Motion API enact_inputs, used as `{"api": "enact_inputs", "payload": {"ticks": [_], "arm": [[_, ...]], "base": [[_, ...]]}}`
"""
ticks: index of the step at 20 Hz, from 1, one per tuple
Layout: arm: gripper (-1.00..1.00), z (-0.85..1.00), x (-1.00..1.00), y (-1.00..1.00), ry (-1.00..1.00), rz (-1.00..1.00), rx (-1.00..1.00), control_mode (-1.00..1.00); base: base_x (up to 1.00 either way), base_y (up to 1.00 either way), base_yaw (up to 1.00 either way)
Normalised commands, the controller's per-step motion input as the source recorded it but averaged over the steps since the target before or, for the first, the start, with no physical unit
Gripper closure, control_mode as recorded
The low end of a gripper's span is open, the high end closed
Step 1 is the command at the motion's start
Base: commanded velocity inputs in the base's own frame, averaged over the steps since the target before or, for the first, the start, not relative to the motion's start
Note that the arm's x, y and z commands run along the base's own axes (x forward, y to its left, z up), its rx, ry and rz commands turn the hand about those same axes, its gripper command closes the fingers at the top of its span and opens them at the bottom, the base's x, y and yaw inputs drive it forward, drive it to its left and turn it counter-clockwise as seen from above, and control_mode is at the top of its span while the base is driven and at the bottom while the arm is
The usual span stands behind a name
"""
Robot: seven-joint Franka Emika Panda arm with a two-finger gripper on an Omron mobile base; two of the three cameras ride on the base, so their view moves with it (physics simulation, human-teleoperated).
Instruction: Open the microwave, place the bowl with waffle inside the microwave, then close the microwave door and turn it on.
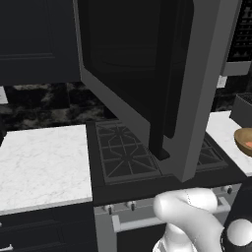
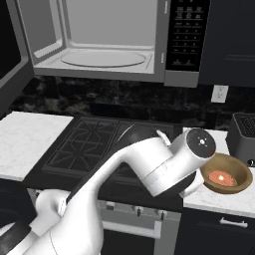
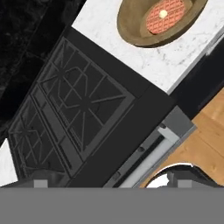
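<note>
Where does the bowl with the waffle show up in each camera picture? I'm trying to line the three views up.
Left base view: the bowl sits at the right edge, cut off, on the white counter beside the stove.
Right base view: lower right, the bowl on the counter just past the arm's wrist.
Hand view: top right, the bowl with the waffle in it.
Shared landmark: the stove grates.

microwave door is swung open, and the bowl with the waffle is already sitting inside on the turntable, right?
Not quite. The microwave door is swung open, but the bowl with the waffle is not inside. The right base view shows it on the white marble counter to the right of the stove, and the microwave turntable bare.
</note>
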Motion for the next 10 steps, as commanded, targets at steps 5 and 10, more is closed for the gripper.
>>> {"api": "enact_inputs", "payload": {"ticks": [5,10], "arm": [[-1.0,-0.57,0.44,-0.55,0.27,-0.12,0.02,-1.0],[-1.0,-0.29,0.26,-1.0,0.33,-0.5,0.08,-1.0]], "base": [[0.0,0.0,0.0],[0.0,0.0,0.0]]}}
